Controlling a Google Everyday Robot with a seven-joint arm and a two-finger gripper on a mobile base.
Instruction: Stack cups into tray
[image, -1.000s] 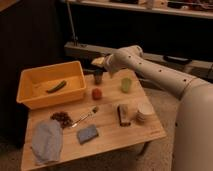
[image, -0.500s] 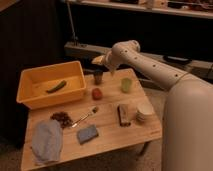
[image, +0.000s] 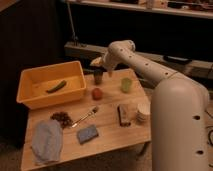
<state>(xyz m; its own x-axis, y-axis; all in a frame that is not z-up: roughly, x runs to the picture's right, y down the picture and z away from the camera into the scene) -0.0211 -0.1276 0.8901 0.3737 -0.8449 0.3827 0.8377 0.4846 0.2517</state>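
At the far left the tray (image: 50, 100) sits where it was a second ago, with only a long green vegetable (image: 56, 86) in it and no cup. Near it on the table (image: 112, 137) lie a grey cloth (image: 46, 141), a dark heap of small bits (image: 62, 119), a spoon (image: 86, 116) and a blue sponge (image: 87, 133), none of them shifted.

Just right of the tray's far corner stands the dark cup (image: 98, 76), upright and in the same place as before. The change is in the arm: it swings a little leftward and lower, so that the gripper (image: 99, 66) now hangs right over this cup, well above its rim. It does not have hold of the cup. The red fruit (image: 96, 93) lies just near of the cup, untouched.

Further right the pale green cup (image: 126, 85) stands alone, and at the near right edge the whitish cup (image: 143, 112) sits beside a brown block (image: 123, 114).

By my judgement the task is at its first pick: all three cups are outside the tray, and the dark one is the target.
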